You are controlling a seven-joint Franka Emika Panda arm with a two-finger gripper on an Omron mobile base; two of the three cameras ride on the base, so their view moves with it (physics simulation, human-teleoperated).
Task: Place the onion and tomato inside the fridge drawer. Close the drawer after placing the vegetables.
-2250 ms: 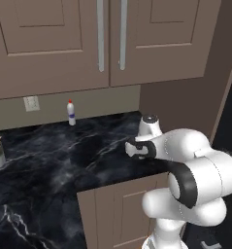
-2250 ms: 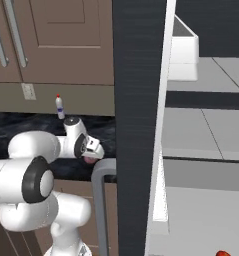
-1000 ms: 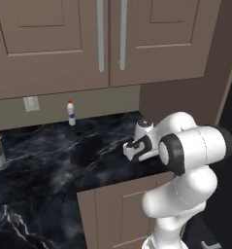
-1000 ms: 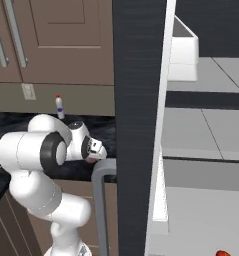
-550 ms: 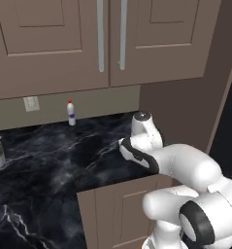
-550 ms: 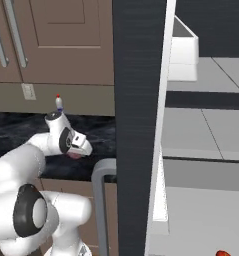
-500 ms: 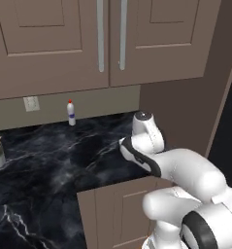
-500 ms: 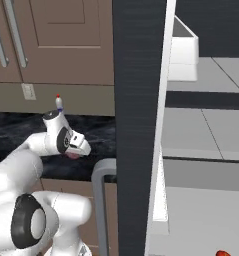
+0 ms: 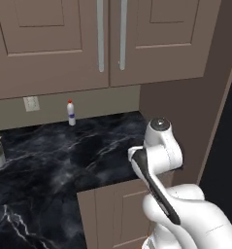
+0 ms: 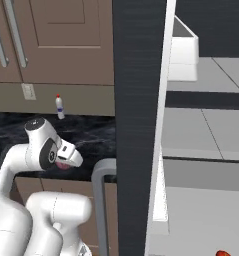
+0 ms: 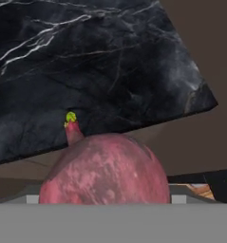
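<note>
hand view | claw grips onion – round, mottled pink | veined black marble counter

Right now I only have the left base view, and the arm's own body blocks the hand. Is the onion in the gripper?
Observer: Yes. In the hand view the onion sits right up against the camera, with the black counter well beyond it.
Operator: Does the other base camera agree?
Observer: It does. In the right base view a pink patch of the onion shows at the gripper, above the counter near its front edge.
Operator: And the tomato?
Observer: A red-orange bit of the tomato shows at the bottom edge of the right base view, low in the open fridge.
</note>
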